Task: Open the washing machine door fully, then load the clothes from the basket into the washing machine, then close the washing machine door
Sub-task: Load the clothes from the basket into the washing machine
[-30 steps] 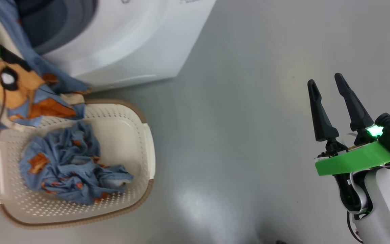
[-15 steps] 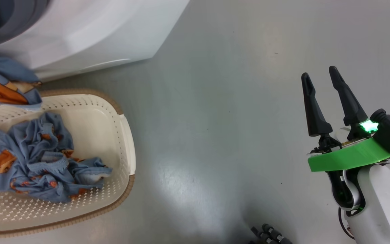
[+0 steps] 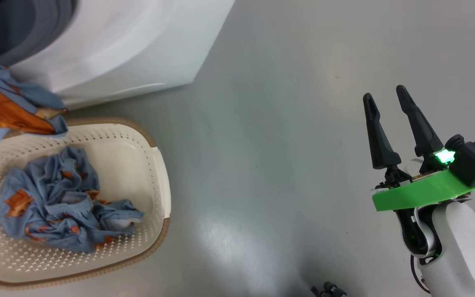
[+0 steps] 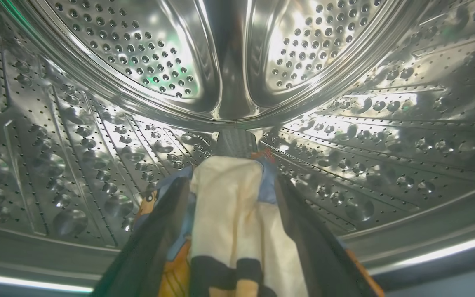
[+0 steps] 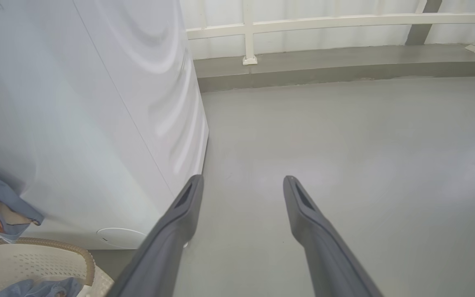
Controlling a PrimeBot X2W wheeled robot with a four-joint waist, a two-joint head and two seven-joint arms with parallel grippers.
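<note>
Inside the washing machine's (image 3: 130, 41) perforated steel drum (image 4: 97, 144), my left gripper (image 4: 232, 181) has its fingers spread wide. A garment (image 4: 229, 214) of cream, light-blue and orange cloth lies loosely between them. Its tail (image 3: 10, 111) hangs out of the grey-rimmed opening, down over the basket's (image 3: 159, 165) back rim. More bear-print clothes (image 3: 56, 202) lie crumpled in the basket on the floor. My right gripper (image 3: 384, 93) hovers open and empty over bare floor at the right, also seen as gripper (image 5: 242, 177). The washing machine door is out of view.
The machine's white side (image 5: 76, 103) stands left of my right gripper. Grey floor (image 3: 270, 144) stretches between basket and right arm. A white railing (image 5: 324, 22) on a low kerb closes the far side.
The head camera has shifted between frames. The garment that hung by the green wrist plate at the left edge now trails from the machine's opening. My right arm keeps its pose.
</note>
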